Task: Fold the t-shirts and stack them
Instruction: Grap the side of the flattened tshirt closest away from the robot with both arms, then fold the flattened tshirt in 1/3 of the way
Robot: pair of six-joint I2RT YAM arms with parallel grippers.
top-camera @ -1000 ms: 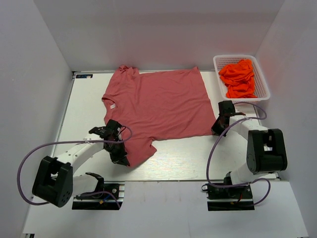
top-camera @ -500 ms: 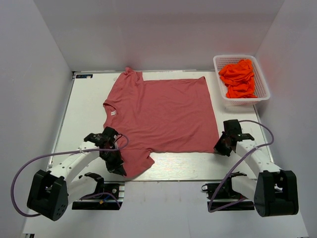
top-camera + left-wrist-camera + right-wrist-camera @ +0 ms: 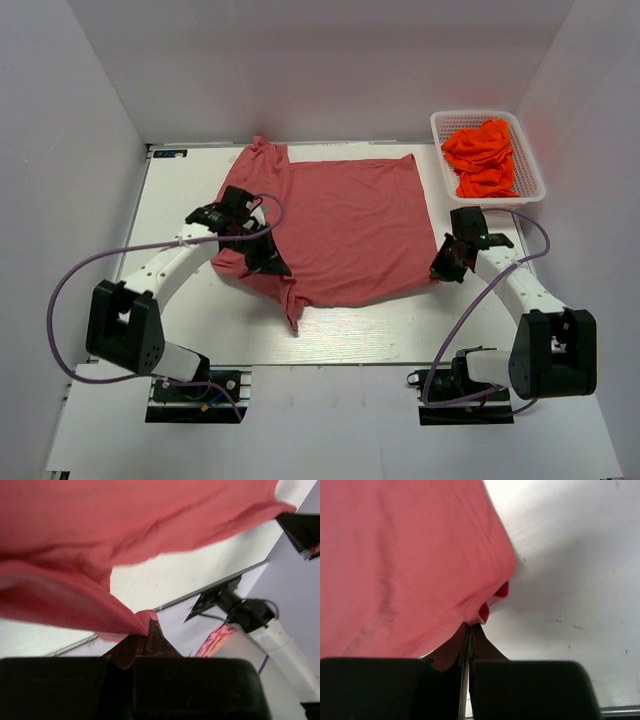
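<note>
Cloth fills the middle of the top external view: a large muted rose-red short-sleeved t-shirt (image 3: 350, 225) lies on the white table (image 3: 170, 220), its far edge flat and one sleeve bunched at the far left corner. The left gripper (image 3: 272, 262), black and two-fingered, sits over the shirt's left side with the near-left part of the cloth gathered up under it; a loose tail of fabric trails from there to a point near the table's front edge. The right gripper (image 3: 443, 268) is at the shirt's near right corner, where the hem meets it. A white plastic lattice basket (image 3: 528, 160) stands at the far right of the table, close beside the shirt, holding crumpled bright orange t-shirts (image 3: 480, 155). A purple cable (image 3: 70, 290) loops from the left arm

From the left wrist, the left gripper (image 3: 150, 630) has its jaws pressed together on a pinch of the rose-red t-shirt (image 3: 125, 515), which rises from the fingers and hangs across the upper frame, above the white table (image 3: 165, 580)

From the right wrist, the right gripper (image 3: 470, 630) has its jaws closed on a small puckered fold at the corner of the rose-red t-shirt (image 3: 405, 555); the cloth spreads up and to the left, with bare white table (image 3: 570, 580) to the right
</note>
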